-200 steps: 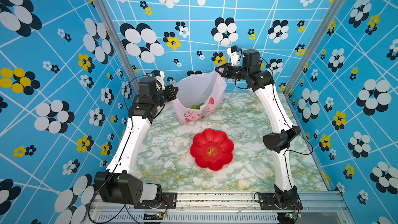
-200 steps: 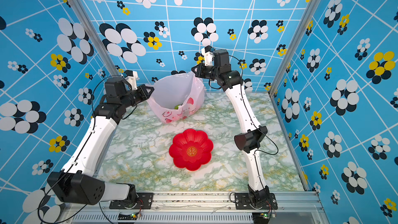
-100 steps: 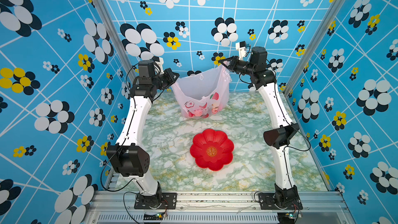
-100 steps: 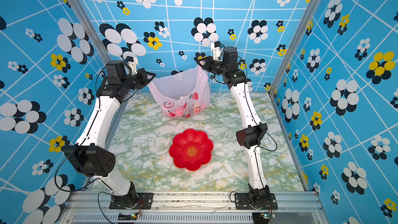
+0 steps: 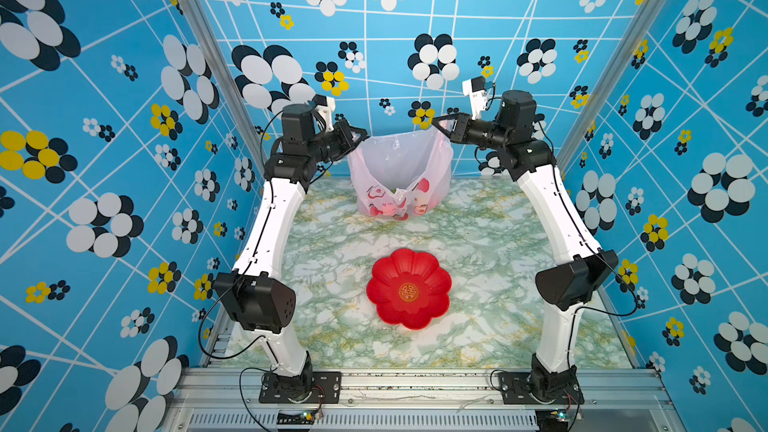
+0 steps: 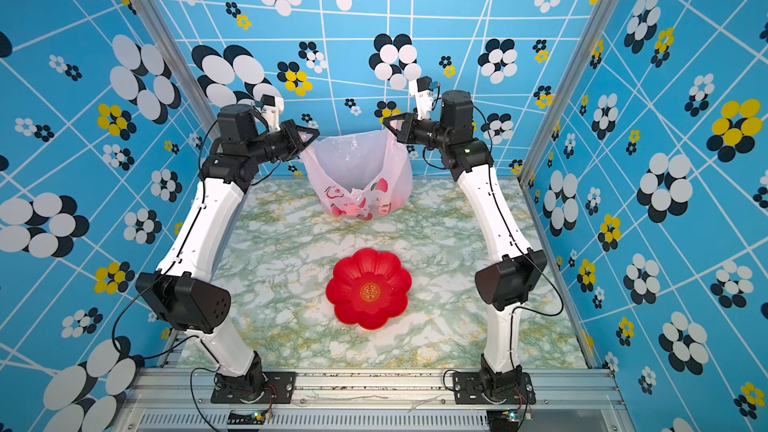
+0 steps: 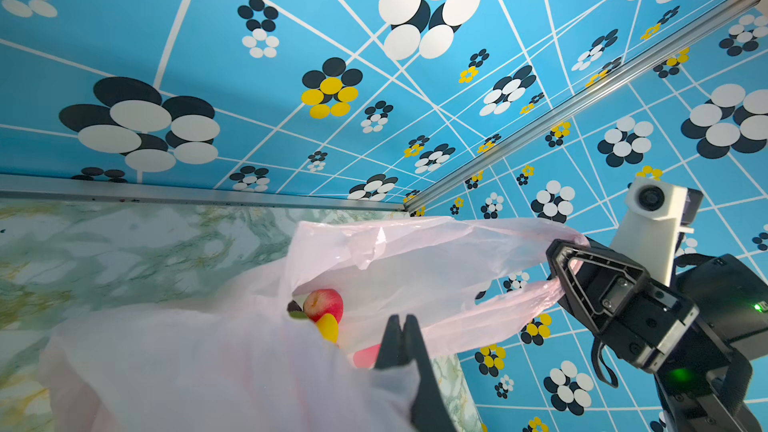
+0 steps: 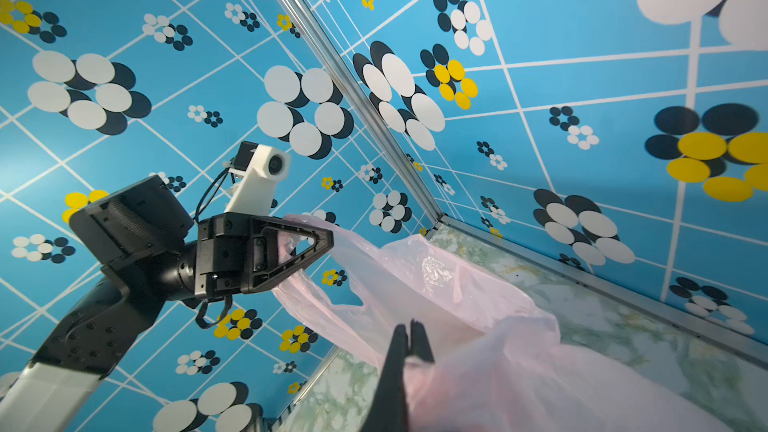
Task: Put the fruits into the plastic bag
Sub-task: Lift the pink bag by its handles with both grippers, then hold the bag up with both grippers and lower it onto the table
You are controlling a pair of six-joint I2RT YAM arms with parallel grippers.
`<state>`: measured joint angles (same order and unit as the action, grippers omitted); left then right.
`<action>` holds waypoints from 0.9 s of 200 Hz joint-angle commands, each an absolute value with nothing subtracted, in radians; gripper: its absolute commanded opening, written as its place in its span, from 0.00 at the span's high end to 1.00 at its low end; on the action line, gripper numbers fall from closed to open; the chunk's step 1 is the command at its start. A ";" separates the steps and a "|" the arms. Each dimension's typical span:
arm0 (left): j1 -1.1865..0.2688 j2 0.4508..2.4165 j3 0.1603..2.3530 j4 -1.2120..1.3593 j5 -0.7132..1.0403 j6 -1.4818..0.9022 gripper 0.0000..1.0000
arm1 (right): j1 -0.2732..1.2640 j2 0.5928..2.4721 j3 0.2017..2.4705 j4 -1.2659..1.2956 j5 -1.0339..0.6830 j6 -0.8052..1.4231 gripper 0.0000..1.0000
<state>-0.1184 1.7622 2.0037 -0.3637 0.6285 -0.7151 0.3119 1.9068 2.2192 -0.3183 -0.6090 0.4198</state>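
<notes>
The pale-pink plastic bag [image 5: 401,168] [image 6: 357,168] hangs upright at the back of the table, its mouth stretched open between my two grippers. My left gripper [image 5: 363,135] [image 6: 316,133] [image 7: 401,320] is shut on the bag's left handle. On the other side, my right gripper [image 5: 436,122] [image 6: 386,121] [image 8: 409,328] is shut on the right handle. Inside the bag, the left wrist view shows fruits: a red apple [image 7: 323,304], a yellow mango [image 7: 328,326] and a dark fruit [image 7: 294,307]. The other fruits are hidden by the bag's folds.
An empty red flower-shaped plate [image 5: 390,272] [image 6: 349,274] lies on the marble-patterned table in front of the bag. Blue patterned walls with metal corner posts close in the back and both sides. Both arms' elbows stand near the side walls.
Both arms have lifted, pulling the bag's handles up. The bag has gone from slumped and tilted to hanging upright, with the fruits settled at its bottom.
</notes>
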 commanded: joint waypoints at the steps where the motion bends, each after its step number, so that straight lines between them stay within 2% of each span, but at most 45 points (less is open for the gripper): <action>1: -0.124 1.747 2.055 -0.345 0.574 -0.659 1.00 | 0.317 1.742 2.059 -0.154 -0.453 0.294 1.00; 27: -0.145 1.773 2.033 -0.362 0.572 -0.641 1.00 | 0.314 1.682 1.874 -0.048 -0.404 0.265 1.00; 115: -0.226 1.800 2.123 -0.402 0.564 -0.611 1.00 | 0.314 1.626 1.821 -0.037 -0.402 0.271 1.00; 140: -0.257 1.785 2.120 -0.399 0.527 -0.595 1.00 | 0.319 1.580 1.771 0.041 -0.364 0.295 1.00; 180: -0.305 1.872 2.167 -0.381 0.545 -0.627 1.00 | 0.342 1.655 1.813 0.011 -0.424 0.335 1.00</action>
